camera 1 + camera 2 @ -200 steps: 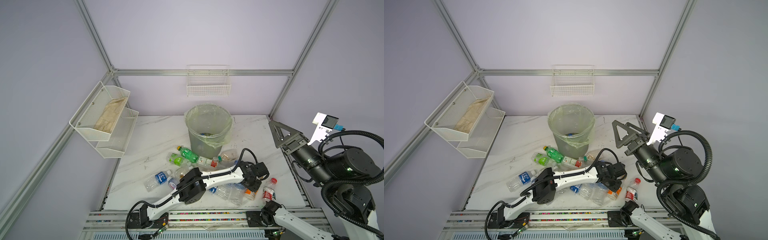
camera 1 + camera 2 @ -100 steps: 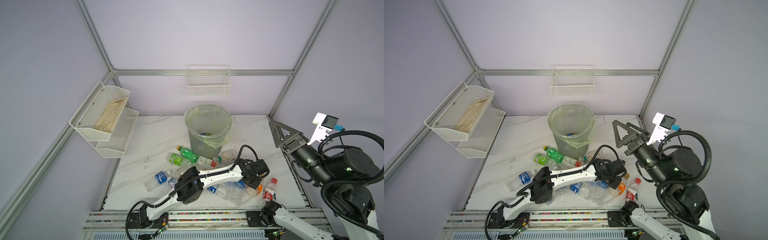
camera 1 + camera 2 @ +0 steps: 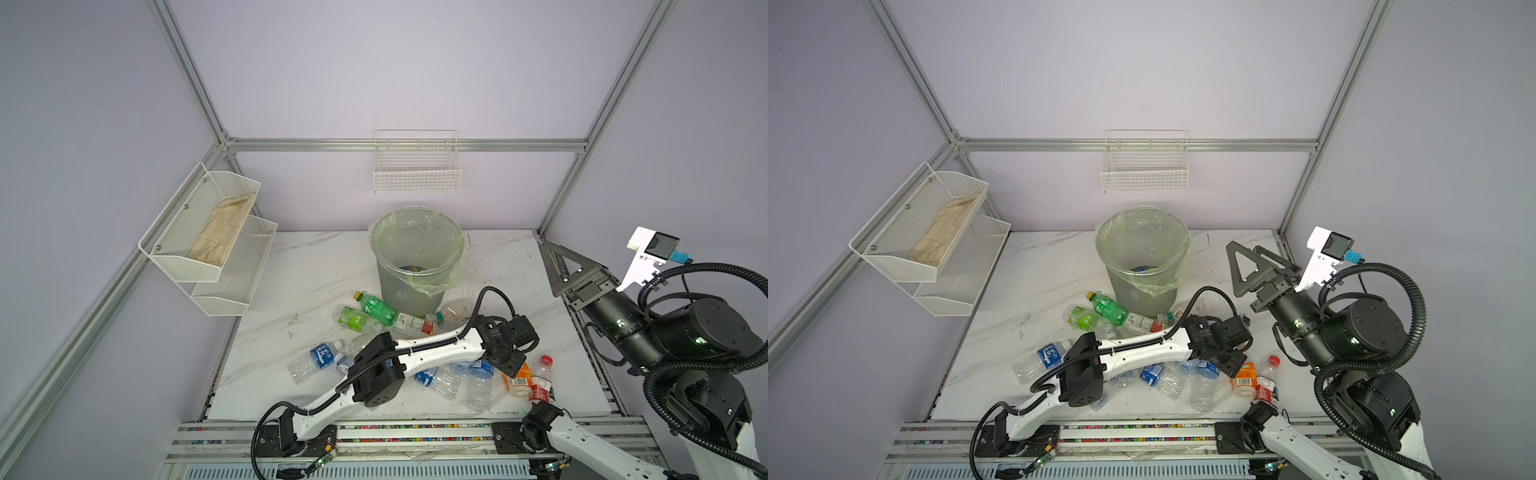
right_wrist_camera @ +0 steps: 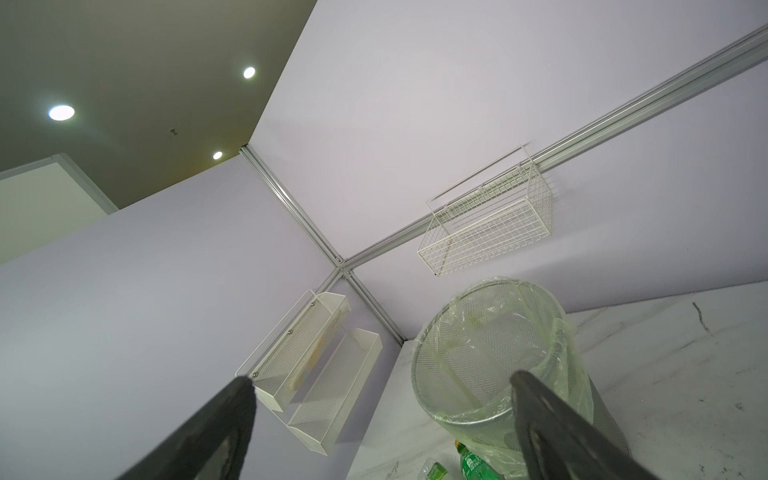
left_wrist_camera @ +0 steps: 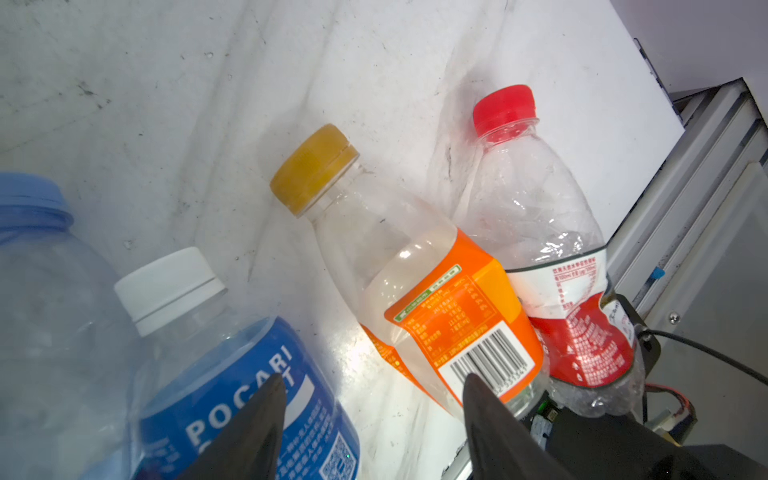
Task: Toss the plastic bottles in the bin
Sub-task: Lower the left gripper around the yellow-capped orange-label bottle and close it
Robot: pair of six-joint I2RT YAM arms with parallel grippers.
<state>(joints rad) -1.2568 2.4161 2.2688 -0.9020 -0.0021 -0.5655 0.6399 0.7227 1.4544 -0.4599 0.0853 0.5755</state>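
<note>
Several plastic bottles lie on the marble table in front of the bin [image 3: 395, 286] [image 3: 1129, 291], a grey mesh basket with a pale-green liner. My left gripper [image 3: 509, 365] [image 5: 372, 380] is low over the front right pile, open, with bare table between its fingers. One fingertip overlaps a blue-label Pocari bottle [image 5: 232, 374], the other an orange-label bottle [image 5: 436, 311] [image 3: 517, 376]. A red-capped bottle [image 5: 561, 270] [image 3: 542, 378] lies against the orange one. My right gripper [image 3: 557, 266] [image 4: 382, 380] hangs open and empty, high to the right of the bin [image 4: 478, 332].
A green bottle [image 3: 376, 307] and other bottles lie at the bin's foot. A blue-label bottle [image 3: 316, 359] lies left of my left arm. White wire baskets hang on the back wall [image 3: 417, 174] and left wall [image 3: 208, 232]. The table's front edge runs just in front of the pile.
My left gripper's jaws have gone from shut to open. The orange-label bottle has shifted slightly right, towards the red-capped one. The right arm has not moved.
</note>
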